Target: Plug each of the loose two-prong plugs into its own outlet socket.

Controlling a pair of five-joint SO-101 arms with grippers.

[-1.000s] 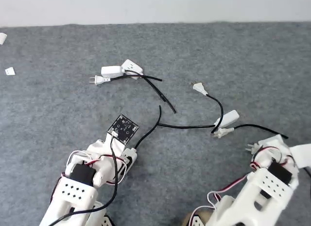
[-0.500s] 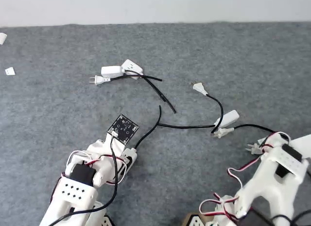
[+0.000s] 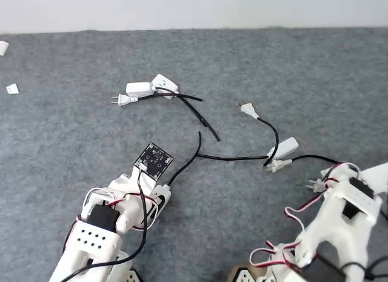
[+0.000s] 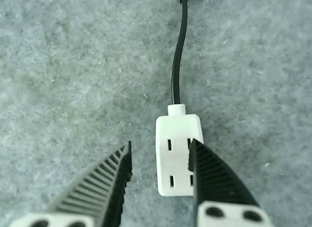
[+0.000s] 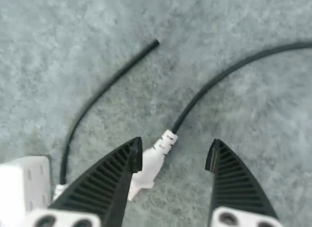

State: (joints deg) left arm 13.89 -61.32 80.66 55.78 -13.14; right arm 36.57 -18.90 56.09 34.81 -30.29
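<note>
Left wrist view: my left gripper (image 4: 160,145) is wide, with a white outlet socket (image 4: 178,154) lying flat between the fingers, not clamped. My right gripper (image 5: 176,140) is wide too, straddling a loose two-prong plug (image 5: 148,167) on the grey carpet (image 5: 253,105), not held. High view: far-left plug (image 3: 124,100) lies beside the far socket (image 3: 165,83), prongs bare; middle plug (image 3: 247,110) is loose. My call: 0 plugs seated, every insertion left.
</note>
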